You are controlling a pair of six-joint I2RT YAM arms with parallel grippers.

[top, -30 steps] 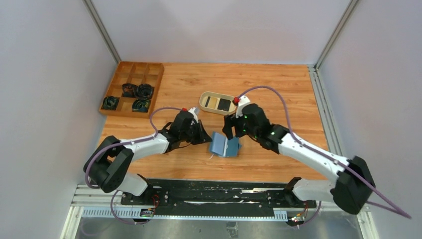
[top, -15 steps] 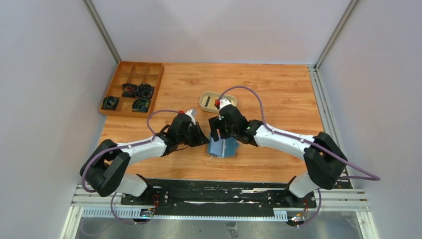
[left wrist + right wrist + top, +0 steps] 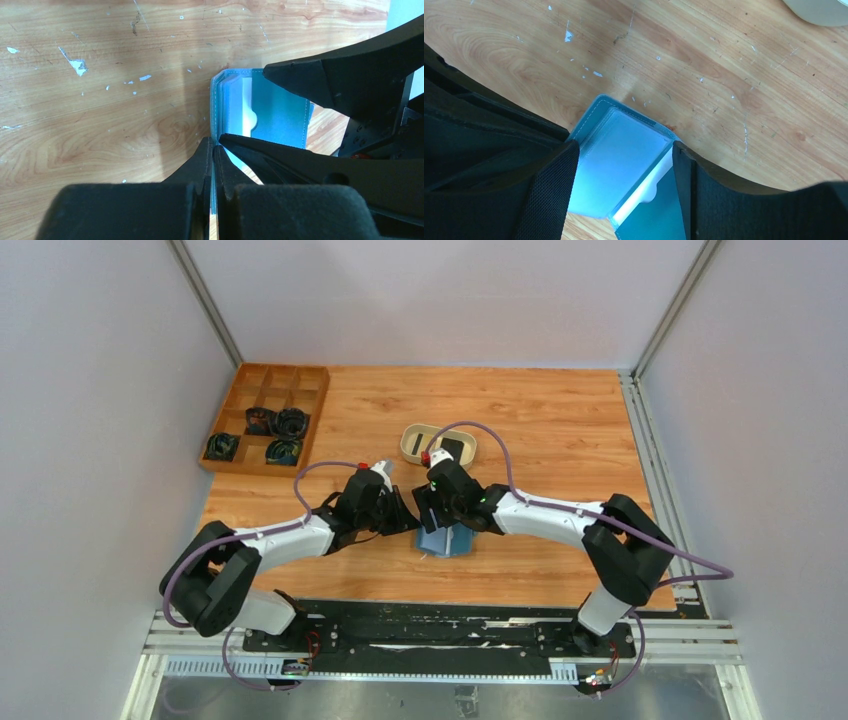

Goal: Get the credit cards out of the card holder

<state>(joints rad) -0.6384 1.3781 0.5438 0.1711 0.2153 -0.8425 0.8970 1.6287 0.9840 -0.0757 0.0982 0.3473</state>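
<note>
The teal-blue card holder [image 3: 448,539] lies open on the table near the front middle. My left gripper [image 3: 412,522] is shut on the edge of one flap [image 3: 214,145]. My right gripper [image 3: 432,518] is open, its fingers standing either side of the light blue inside [image 3: 616,160] of the holder. A white card edge [image 3: 651,189] shows in the inner pocket, also in the left wrist view [image 3: 248,107]. A black credit card [image 3: 452,450] lies in the beige oval dish [image 3: 412,438]. A tan-gold card shows there too.
A brown wooden compartment tray [image 3: 265,418] with dark coiled items stands at the back left. The beige dish sits just behind my right wrist, and its rim shows in the right wrist view [image 3: 824,12]. Both arms meet over the holder.
My right gripper has moved left and toward the front, from beside the dish to over the open card holder. My left gripper has kept its grip on the flap.
</note>
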